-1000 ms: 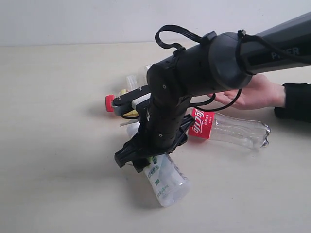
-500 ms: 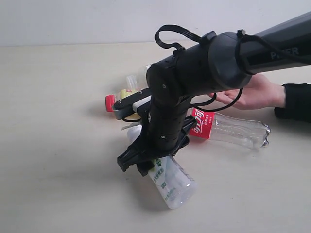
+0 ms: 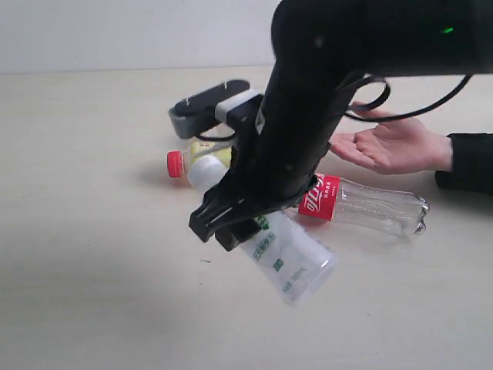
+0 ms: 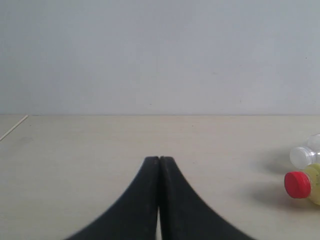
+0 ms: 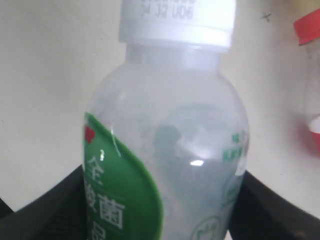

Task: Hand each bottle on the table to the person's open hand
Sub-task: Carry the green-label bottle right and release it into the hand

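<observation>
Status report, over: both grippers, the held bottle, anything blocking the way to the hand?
Left gripper shut, empty. Right gripper clamped on white bottle, tilted, off the table. Open hand ready; Coca-Cola bottle lies low near the path.

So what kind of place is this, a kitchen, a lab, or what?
Most likely a robot lab or test bench, not a home: a bare pale table against a plain white wall, a black robot arm holding a white bottle, and a person's open hand held out.
</observation>
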Controlling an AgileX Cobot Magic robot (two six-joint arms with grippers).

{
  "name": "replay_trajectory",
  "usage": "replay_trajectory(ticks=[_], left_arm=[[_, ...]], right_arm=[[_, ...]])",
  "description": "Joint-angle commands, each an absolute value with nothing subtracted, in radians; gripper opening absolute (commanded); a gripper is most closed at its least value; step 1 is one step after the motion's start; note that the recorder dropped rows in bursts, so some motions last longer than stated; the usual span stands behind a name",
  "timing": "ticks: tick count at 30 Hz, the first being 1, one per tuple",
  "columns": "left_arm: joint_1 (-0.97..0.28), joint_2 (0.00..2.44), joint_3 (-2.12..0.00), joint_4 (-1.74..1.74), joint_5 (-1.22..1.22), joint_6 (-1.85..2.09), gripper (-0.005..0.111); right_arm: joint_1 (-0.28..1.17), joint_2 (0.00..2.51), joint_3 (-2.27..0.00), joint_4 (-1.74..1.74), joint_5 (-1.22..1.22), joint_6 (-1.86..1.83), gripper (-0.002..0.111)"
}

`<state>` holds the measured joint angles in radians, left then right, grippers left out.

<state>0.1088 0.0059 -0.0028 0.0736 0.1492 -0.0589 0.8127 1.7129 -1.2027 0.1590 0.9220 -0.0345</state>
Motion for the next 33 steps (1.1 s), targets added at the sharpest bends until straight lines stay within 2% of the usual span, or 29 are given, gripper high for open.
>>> replay_trajectory(ticks=[1, 4, 9, 13, 18, 24, 33], left_arm=[[0.109, 0.0, 0.0, 0.076, 0.147, -0.06, 0.002], [0.109, 0.0, 0.0, 0.076, 0.147, -0.06, 0.002], [0.109, 0.0, 0.0, 0.076, 0.147, -0.06, 0.002], [0.109, 0.0, 0.0, 0.076, 0.147, -0.06, 0.002], [0.109, 0.0, 0.0, 0.076, 0.147, -0.06, 0.002], [0.109, 0.0, 0.0, 0.076, 0.147, -0.06, 0.002], [0.109, 0.0, 0.0, 0.076, 0.147, -0.06, 0.002]], right_arm=[[0.797, 1.553, -1.205, 0.029, 0.949, -0.029, 0.0], [0.749, 1.463, -1.205, -0.086, 0.949, 0.038, 0.0], [0.57, 1.391, -1.205, -0.161, 0.954, 0.097, 0.0], [0.433, 1.418, -1.205, -0.153, 0.963, 0.105, 0.0], [0.329, 1.509, -1.205, -0.113, 0.973, 0.093, 0.0], [0.253, 1.669, -1.241, -0.038, 0.999, 0.051, 0.0], [0.248, 1.867, -1.45, 0.0, 1.077, 0.046, 0.0]])
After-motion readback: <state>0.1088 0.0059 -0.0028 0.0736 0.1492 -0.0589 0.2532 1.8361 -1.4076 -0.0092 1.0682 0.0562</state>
